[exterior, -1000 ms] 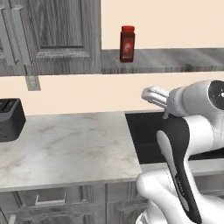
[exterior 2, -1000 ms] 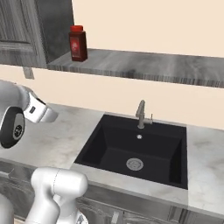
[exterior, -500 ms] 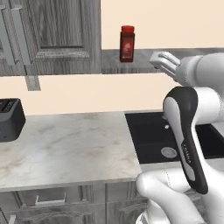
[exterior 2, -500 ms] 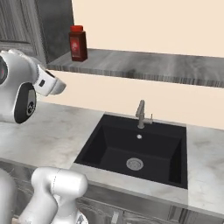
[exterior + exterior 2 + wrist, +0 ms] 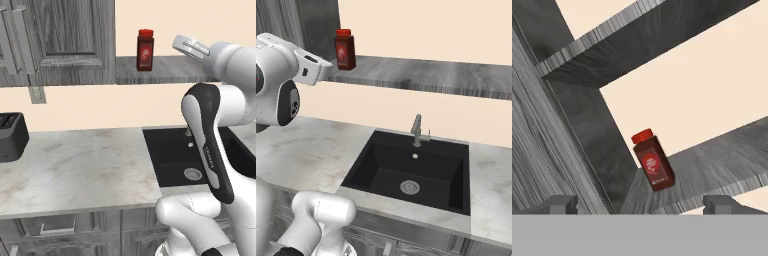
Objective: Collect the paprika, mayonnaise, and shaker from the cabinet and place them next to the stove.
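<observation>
While the paprika (image 5: 145, 49) stands upright near the left end of the cabinet's (image 5: 170, 70) streaked shelf board, the gripper (image 5: 642, 204) is raised to shelf height in front of it, well apart from the bottle and touching nothing. From the hand view the red-capped bottle sits ahead of the two finger tips and about midway between them, leaning in the frame because the camera is rolled. Those tips stand wide apart with bare space between them, so the gripper is released and holds nothing. Seen from the left base view, the hand (image 5: 192, 48) hangs to the right of the bottle, level with its upper half; in the right base view it (image 5: 312, 67) shows just left of the bottle (image 5: 345, 49). Below the gripper lies a marble counter (image 5: 75, 167) with a black sink (image 5: 411, 175) and its grey faucet (image 5: 417, 131). Further left of the gripper, a dark panelled wall cupboard (image 5: 60, 40) hangs beside the shelf, and a black toaster (image 5: 11, 136) sits at the counter's far left.
</observation>
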Controlling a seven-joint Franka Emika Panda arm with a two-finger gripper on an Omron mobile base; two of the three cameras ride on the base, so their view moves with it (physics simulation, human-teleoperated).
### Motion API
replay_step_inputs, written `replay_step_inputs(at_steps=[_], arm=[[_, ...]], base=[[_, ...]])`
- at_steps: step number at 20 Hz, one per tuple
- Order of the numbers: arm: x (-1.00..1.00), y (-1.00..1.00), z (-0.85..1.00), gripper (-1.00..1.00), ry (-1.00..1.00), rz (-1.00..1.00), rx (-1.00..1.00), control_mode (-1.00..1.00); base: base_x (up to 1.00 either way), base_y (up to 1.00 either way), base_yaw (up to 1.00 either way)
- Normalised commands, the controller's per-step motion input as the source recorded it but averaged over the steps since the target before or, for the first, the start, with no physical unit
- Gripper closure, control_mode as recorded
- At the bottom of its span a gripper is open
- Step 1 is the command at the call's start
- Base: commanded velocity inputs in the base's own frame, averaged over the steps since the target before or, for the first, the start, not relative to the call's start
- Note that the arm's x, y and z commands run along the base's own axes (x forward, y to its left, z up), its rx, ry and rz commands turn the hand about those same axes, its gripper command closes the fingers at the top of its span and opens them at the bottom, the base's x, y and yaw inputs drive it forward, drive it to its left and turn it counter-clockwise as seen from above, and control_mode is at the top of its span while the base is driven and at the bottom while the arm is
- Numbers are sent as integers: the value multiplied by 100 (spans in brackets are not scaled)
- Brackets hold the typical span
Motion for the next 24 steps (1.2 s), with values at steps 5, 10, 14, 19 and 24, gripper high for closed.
replay_step_inputs(at_steps=[5, 10, 14, 19, 24], arm=[[9, -11, 26, -100, -16, 0, -24, -100], [0, -30, -10, -100, 0, 0, -15, -100], [2, 0, 0, -100, 2, -2, 0, -100], [1, -1, 10, -100, 10, -8, 0, -100], [0, -11, 1, -100, 7, -6, 0, -100]], base=[[0, 0, 0], [0, 0, 0], [0, 0, 0], [0, 0, 0], [0, 0, 0]])
